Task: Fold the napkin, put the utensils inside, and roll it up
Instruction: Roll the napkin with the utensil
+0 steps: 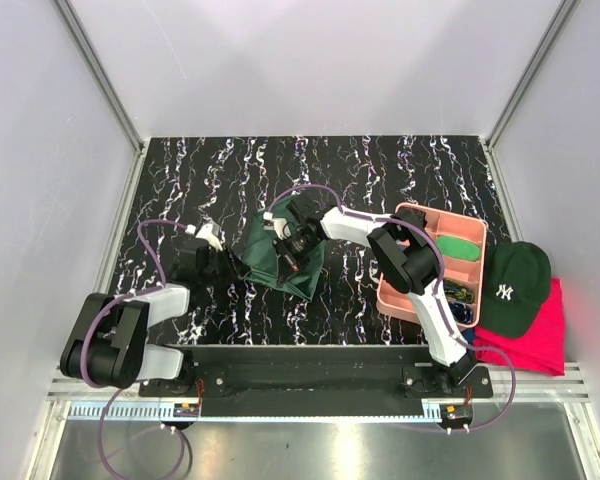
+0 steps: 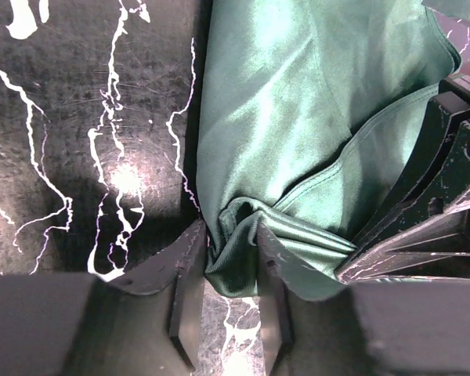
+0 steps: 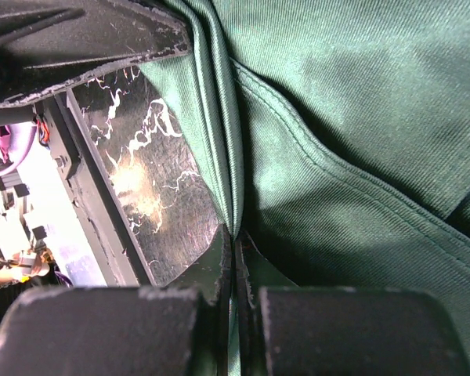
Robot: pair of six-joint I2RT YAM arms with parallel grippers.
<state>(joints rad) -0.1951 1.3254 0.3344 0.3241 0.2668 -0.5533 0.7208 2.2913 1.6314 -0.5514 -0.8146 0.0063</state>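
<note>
The dark green napkin [image 1: 280, 258] lies crumpled on the black marbled table, lifted between both grippers. My left gripper [image 1: 232, 265] is shut on a bunched corner of the napkin [image 2: 298, 117], with cloth filling the gap between its fingers [image 2: 189, 270]. My right gripper [image 1: 292, 248] is shut tight on a thin edge of the napkin [image 3: 360, 117], just above the table. The right gripper's black fingers [image 2: 442, 196] also show in the left wrist view. The dark utensils [image 1: 460, 294] lie in the pink tray [image 1: 392, 292] at the right.
A small bright-green swatch [image 1: 453, 247] lies in the tray's far part. A dark green cap [image 1: 515, 285] sits on a pink-red cloth [image 1: 536, 338] at the right edge. White walls with metal rails [image 1: 105, 90] enclose the table.
</note>
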